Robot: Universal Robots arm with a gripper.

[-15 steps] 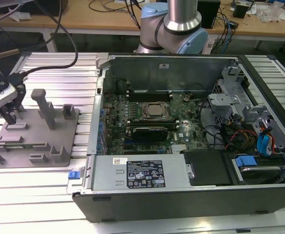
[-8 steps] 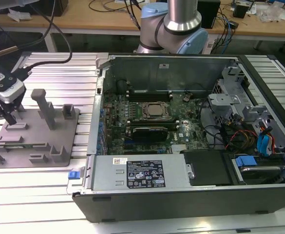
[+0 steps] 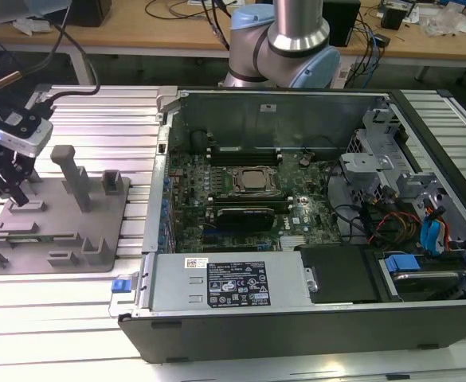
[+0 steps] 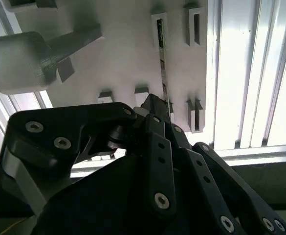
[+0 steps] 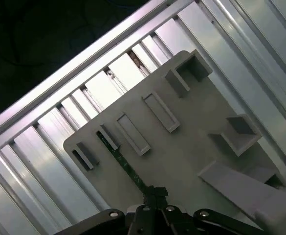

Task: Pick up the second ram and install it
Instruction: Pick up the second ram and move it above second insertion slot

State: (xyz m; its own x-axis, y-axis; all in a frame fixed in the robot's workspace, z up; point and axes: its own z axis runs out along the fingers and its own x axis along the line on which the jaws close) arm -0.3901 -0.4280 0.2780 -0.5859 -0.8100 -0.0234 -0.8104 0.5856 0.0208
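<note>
One gripper (image 5: 152,192) is seen pinched narrow above the one second ram (image 5: 122,160), which is stood on edge in a slot of the one grey fixture (image 5: 191,152). Beyond the fixture, on the exterior view's right, one open computer case (image 3: 280,306) is seen.

Slim green second ram (image 5: 122,160), edge-up in fixture (image 5: 191,147)

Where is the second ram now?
In the first wrist view the second ram stands on edge in the grey fixture, gripper above it; that fixture is at the exterior view's left.
</note>
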